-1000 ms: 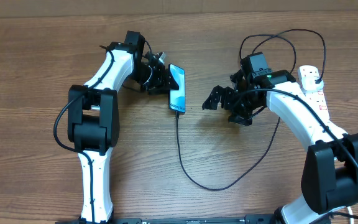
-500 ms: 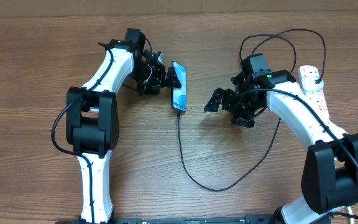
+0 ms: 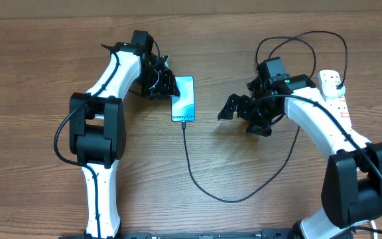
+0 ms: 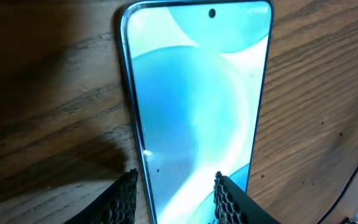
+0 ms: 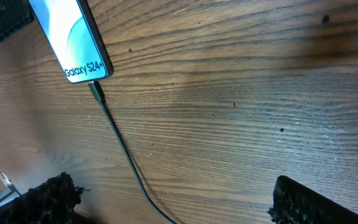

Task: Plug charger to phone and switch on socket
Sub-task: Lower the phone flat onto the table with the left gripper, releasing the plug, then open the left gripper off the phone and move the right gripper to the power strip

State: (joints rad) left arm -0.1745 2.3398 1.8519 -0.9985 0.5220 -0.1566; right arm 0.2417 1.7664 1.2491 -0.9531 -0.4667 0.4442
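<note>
"Left gripper (image 4: 176, 186) sits half-closed at the flat phone (image 4: 197, 93), left edge; pinching or not, I can't tell."

"Charger (image 5: 113, 127)?"

"Tip looks seated. I'd release gently, then send my wide-open right gripper (image 5: 179, 202) to the socket (image 3: 329, 86) switch."

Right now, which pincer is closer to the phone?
Left. The left pincer is right at the left edge of the phone; the right pincer hangs open, well apart, on its other side.
</note>
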